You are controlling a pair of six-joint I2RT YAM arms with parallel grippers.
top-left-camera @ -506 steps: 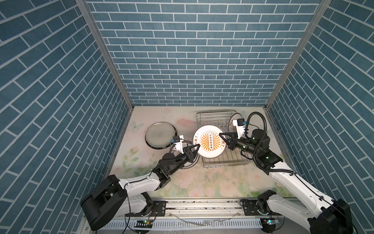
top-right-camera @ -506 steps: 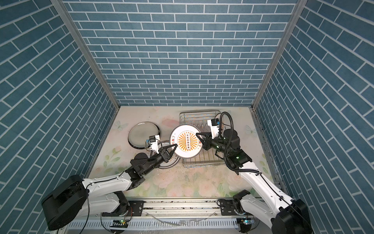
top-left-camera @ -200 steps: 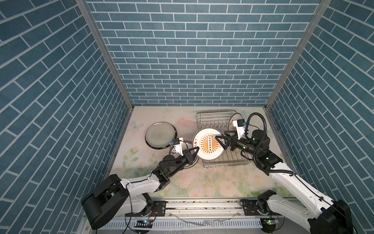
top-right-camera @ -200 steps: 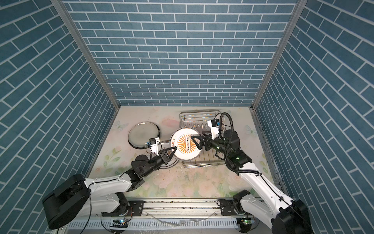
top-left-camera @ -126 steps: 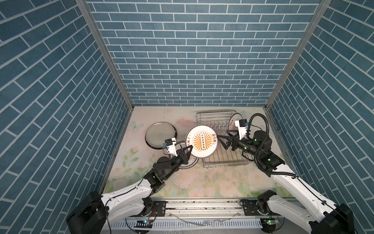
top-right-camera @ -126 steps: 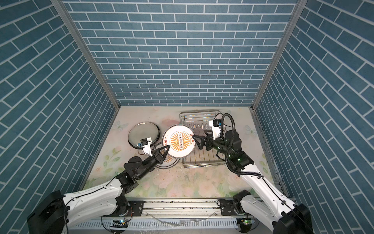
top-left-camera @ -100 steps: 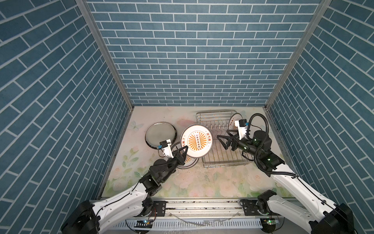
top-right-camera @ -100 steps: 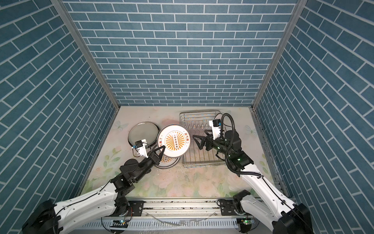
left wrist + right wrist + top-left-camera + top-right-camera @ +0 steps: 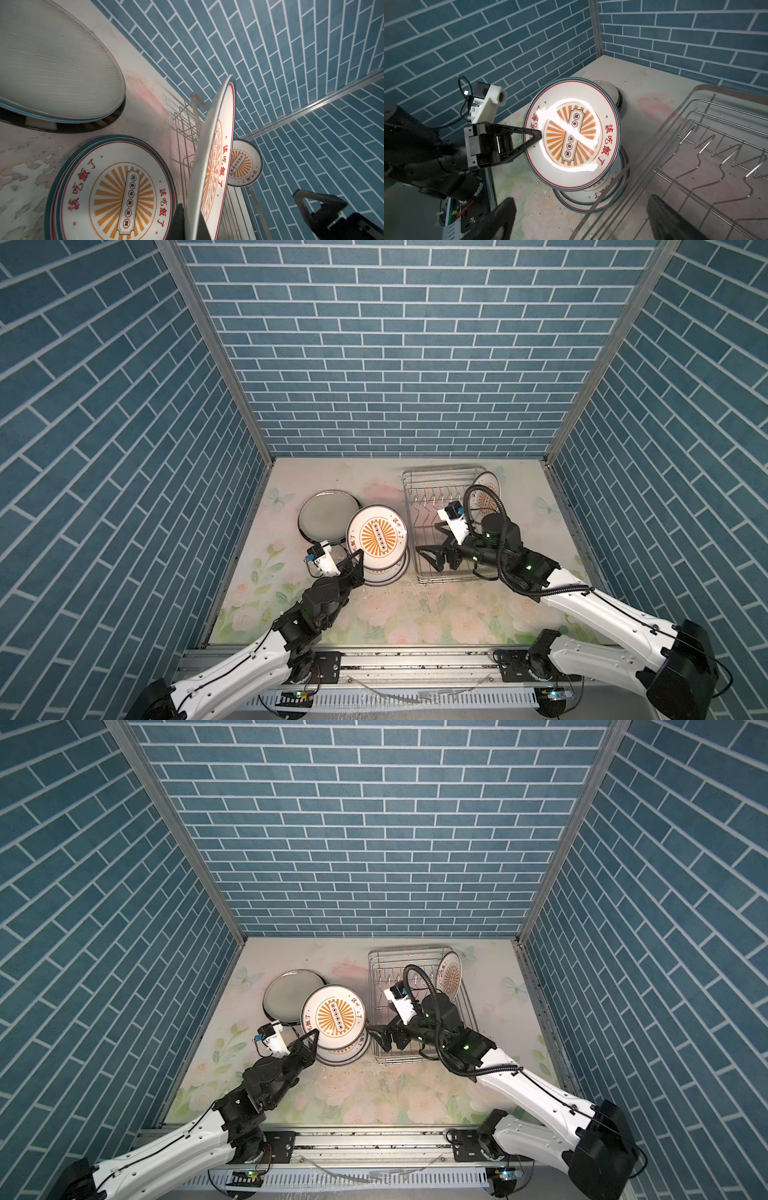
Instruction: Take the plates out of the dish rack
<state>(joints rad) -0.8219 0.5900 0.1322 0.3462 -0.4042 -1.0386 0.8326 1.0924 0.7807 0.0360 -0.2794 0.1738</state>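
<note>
The left gripper (image 9: 360, 566) pinches the rim of a sunburst plate (image 9: 377, 536), tilted above the stack (image 9: 392, 576) just left of the dish rack (image 9: 440, 472), while the right gripper (image 9: 428, 539), jaws spread wide and empty over the rack's near-left corner, is nearer the leaning plate (image 9: 486, 494) in its far-right corner.

One white sunburst plate (image 9: 377, 536) hangs tilted, pinched at its rim by the left gripper (image 9: 358, 559), over a flat stack of matching plates (image 9: 392, 572) on the tabletop (image 9: 374, 614). A larger dark-rimmed grey plate (image 9: 324, 515) lies flat just beside them. The silver wire dish rack (image 9: 432, 485) holds one last sunburst plate (image 9: 449, 972), leaning at its far right corner.
</note>
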